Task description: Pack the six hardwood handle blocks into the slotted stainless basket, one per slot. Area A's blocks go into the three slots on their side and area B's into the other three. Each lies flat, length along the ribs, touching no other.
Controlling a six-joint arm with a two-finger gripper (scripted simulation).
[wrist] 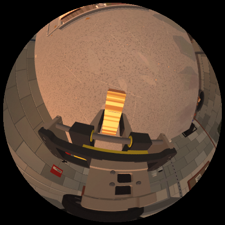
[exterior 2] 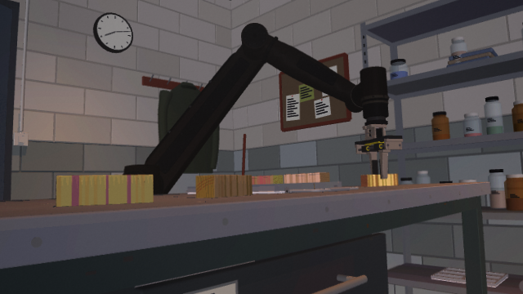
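Observation:
A yellow-striped hardwood block (exterior 2: 379, 180) (wrist: 113, 111) lies flat on the bench top near its right end, and my gripper (exterior 2: 380, 174) (wrist: 111, 125) stands straight down over it with a finger on each long side, closed on the block. A long yellow block with pink bands (exterior 2: 105, 190) lies at the left near edge. A brown-yellow block (exterior 2: 224, 185) lies mid-bench. Behind it, pinkish and reddish blocks (exterior 2: 290, 178) sit in a row at the low basket (exterior 2: 302, 187), whose slots I cannot make out.
Behind the bench a brick wall carries a clock, a corkboard (exterior 2: 314, 94) and a hanging green coat. A metal shelf unit (exterior 2: 453, 106) with jars stands close on the right. The arm's base sits mid-left on the bench.

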